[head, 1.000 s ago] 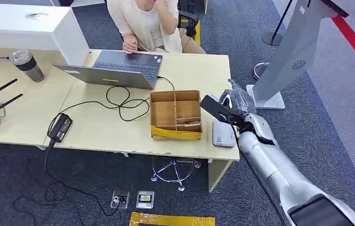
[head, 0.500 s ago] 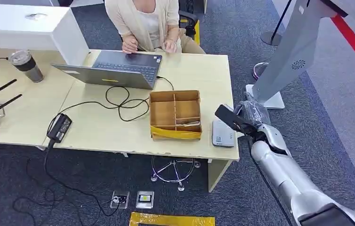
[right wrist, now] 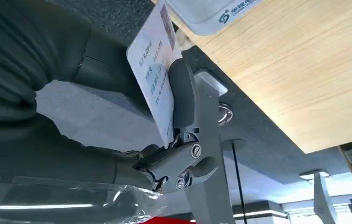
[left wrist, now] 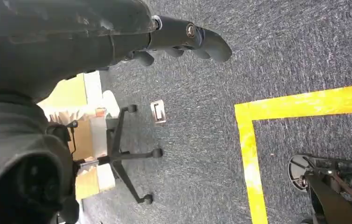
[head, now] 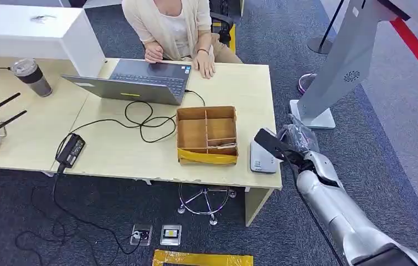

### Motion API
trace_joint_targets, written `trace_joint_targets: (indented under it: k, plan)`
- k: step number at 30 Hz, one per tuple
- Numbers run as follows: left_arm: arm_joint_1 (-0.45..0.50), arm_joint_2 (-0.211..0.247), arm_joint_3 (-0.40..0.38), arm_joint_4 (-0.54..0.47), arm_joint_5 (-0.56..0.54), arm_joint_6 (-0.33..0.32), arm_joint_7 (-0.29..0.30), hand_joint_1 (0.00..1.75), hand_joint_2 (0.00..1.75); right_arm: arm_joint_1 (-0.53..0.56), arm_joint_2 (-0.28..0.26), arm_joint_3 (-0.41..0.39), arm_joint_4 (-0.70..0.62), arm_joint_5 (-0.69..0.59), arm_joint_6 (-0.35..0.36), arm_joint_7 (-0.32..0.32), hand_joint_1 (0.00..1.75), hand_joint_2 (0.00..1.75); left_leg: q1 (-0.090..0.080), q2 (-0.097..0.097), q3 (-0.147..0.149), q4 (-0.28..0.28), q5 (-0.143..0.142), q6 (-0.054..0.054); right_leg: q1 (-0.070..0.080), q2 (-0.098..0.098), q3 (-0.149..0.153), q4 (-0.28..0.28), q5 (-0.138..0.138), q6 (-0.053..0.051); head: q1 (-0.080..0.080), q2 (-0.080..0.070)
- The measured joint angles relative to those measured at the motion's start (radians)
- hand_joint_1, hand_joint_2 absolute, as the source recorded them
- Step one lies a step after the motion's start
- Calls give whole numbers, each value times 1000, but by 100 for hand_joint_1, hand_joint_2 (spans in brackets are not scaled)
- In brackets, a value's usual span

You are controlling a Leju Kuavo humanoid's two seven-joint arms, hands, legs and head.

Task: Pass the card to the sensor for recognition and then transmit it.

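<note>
R hand (head: 298, 145) pinching card (right wrist: 155, 70) just beside sensor (head: 262, 157), L hand (left wrist: 183, 39) empty, fingers apart

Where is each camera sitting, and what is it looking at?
Head view: high on the robot, looking down at the pale wooden table; its silver right arm shows, right hand holding the card.
Left wrist view: behind the left hand, facing grey carpet.
Right wrist view: behind the right hand, facing the table edge.
Shared: card and white card reader.
</note>
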Motion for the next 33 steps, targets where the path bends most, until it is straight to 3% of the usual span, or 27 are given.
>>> trace_joint_targets:
  k: [33]
  plan:
    - [-1, 12, -2, 0, -17, -29, -20, 0, 0, 54, 34, 1, 0, 37, 32, -21, 175, 175, 0, 0, 0, 0, 0, 0, 0, 0, 1, 0, 0, 0, 0, 0]
